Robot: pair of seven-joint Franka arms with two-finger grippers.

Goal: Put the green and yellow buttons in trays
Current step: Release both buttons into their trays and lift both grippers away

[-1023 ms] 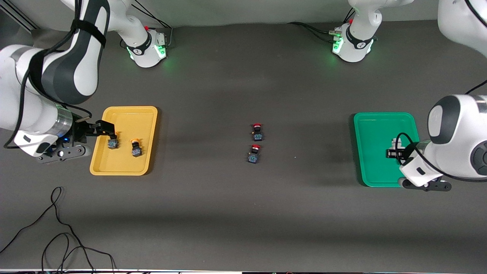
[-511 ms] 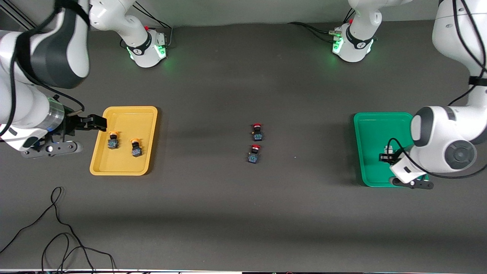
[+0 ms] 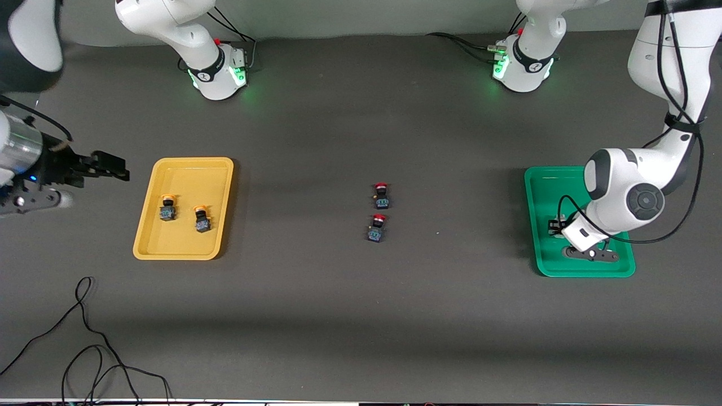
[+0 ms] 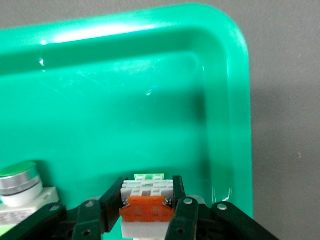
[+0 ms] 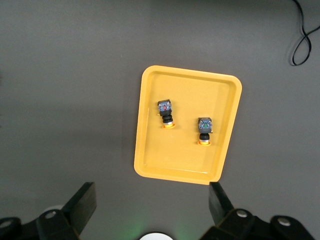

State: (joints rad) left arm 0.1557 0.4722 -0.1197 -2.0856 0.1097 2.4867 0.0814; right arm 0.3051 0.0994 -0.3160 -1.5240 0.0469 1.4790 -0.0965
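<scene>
- The left gripper (image 4: 146,212) is low inside the green tray (image 3: 546,186), its jaws clamped on the white-bodied green button (image 4: 148,200); a second green-capped button (image 4: 17,182) sits just beside it.
- The right gripper (image 3: 110,167) hangs over the surface just off the yellow tray (image 3: 194,164), jaws spread wide and empty.
- Two yellow-capped buttons (image 3: 167,207) lie in the yellow tray.
- Two red-capped buttons (image 3: 381,195) lie mid-surface.

Dark grey matte table (image 3: 316,316). Directly on it: shallow yellow plastic tray (image 3: 217,169) toward right arm's end; shallow green plastic tray (image 3: 541,186) toward left arm's end; two red-capped black-and-blue pushbuttons (image 3: 381,196) (image 3: 377,228) mid-table; loose black cable (image 3: 84,349) nearest the camera.
</scene>
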